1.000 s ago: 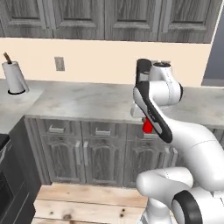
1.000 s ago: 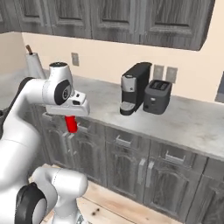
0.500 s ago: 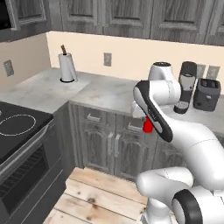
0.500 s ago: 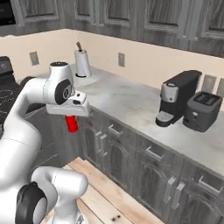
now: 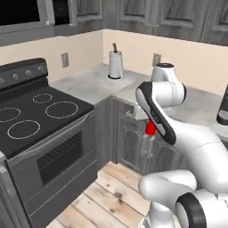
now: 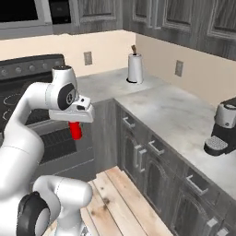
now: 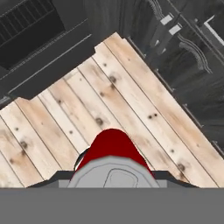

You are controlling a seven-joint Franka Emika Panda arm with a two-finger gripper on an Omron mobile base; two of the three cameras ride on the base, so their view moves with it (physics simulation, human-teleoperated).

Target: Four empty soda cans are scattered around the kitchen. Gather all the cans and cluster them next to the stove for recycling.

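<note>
The stove (image 5: 40,116) is sitting at the left, with the counter (image 6: 161,110) running from beside it around the corner and along the right wall. A paper towel holder (image 6: 135,68) is standing on the counter near the corner, and a coffee machine (image 6: 221,129) is standing further along to the right. The soda can (image 6: 75,130) is hanging in the gripper (image 6: 73,123) over the plank floor (image 7: 109,109), in front of the stove.
</note>
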